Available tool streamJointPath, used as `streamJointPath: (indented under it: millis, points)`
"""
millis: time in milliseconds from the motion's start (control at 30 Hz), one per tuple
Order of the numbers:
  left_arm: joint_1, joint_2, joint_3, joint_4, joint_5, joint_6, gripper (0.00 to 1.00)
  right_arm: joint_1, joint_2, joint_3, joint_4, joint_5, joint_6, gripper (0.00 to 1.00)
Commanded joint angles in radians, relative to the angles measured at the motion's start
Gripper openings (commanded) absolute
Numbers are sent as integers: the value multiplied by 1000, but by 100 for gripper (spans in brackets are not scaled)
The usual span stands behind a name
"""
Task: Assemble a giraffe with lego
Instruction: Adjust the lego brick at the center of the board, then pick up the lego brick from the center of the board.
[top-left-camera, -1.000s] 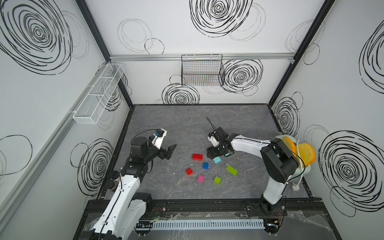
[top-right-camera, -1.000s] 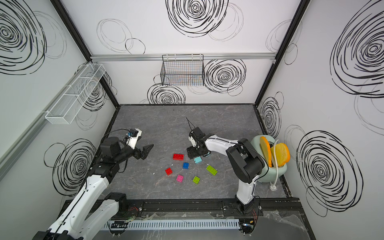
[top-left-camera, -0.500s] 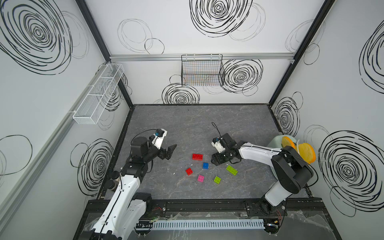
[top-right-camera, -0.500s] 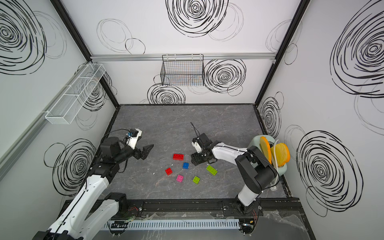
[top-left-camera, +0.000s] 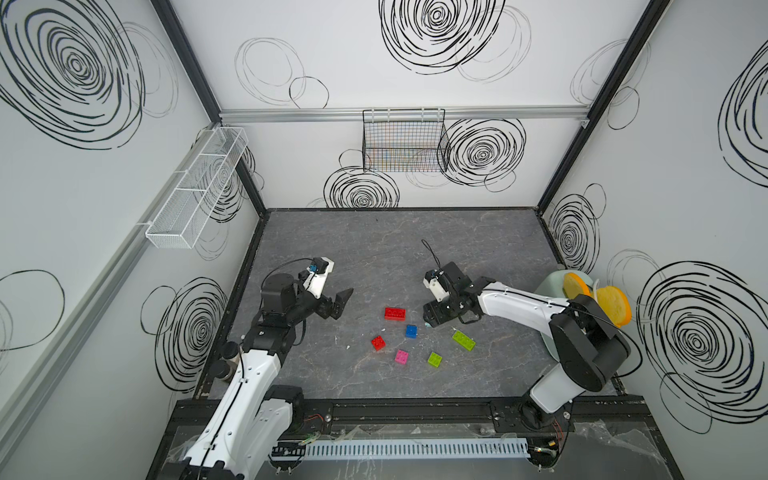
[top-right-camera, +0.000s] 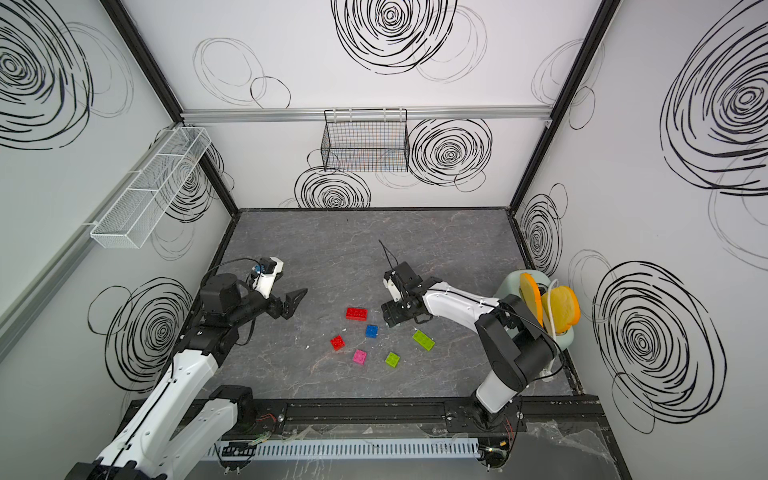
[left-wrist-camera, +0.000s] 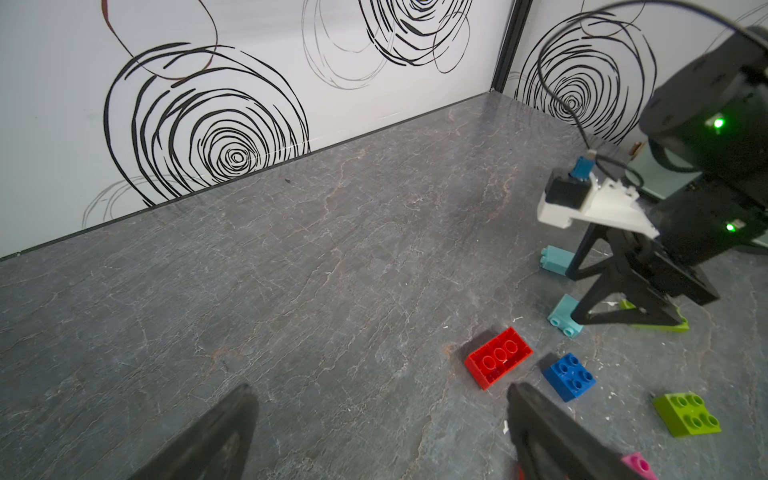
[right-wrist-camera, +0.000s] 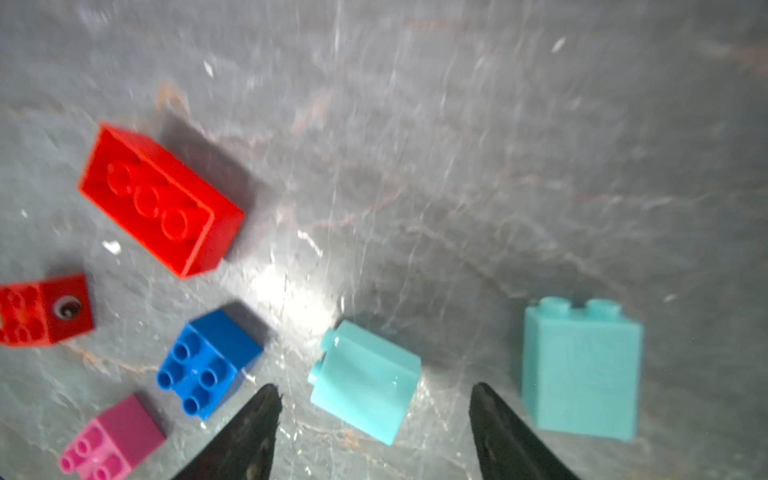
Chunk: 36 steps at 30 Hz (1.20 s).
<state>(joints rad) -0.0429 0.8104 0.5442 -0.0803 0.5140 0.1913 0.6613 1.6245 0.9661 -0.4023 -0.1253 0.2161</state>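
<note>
1. The left hand (top-left-camera: 338, 303) hovers above the desk (top-left-camera: 374, 249) at the left. Its jaws are spread wide around nothing, and its tips point toward the bricks.
2. The lego lies loose on the desk between the two arms, nearer the right arm, with every piece apart from the others.
3. The small red brick (top-left-camera: 378, 343) sits studs up. Its eye shows in the right wrist view.
4. The long red brick (top-left-camera: 395, 313) lies upside down with its hollow underside up. In both top views its long axis runs roughly left to right across the desk.
5. The pink brick (top-left-camera: 401, 356) and the blue brick (top-left-camera: 411, 331) sit studs up, the pink one nearer the front edge.
6. The first cyan brick (right-wrist-camera: 363, 380) lies on its side just ahead of the right hand (top-left-camera: 432, 320), with its studs aimed at the blue brick. The second cyan brick (right-wrist-camera: 582, 368) also lies on its side, outside one finger.
7. The right hand is low over the desk, jaws apart, gripping nothing.
8. The small lime brick (top-left-camera: 434, 359) sits studs up. The long lime brick (top-left-camera: 464, 340) is also studs up, and its long axis runs diagonally from back-left to front-right.
</note>
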Motion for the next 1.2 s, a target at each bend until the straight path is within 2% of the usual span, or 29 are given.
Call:
streamJointPath:
  millis: [0, 233, 600, 833, 1167]
  points:
    - [9, -15, -7, 41, 15, 7, 98, 4, 76, 70, -6, -46, -9, 75]
    - [6, -16, -8, 39, 15, 10, 98, 10, 155, 49, 48, -111, 5, 72]
    - [8, -14, -12, 45, 21, 7, 98, 36, 20, -122, 65, -121, 39, 69]
    - [10, -13, -11, 45, 21, 7, 98, 105, 1, -159, 43, -17, 56, 67]
    - [11, -13, -10, 44, 23, 5, 98, 174, 14, -171, 10, 170, 108, 53]
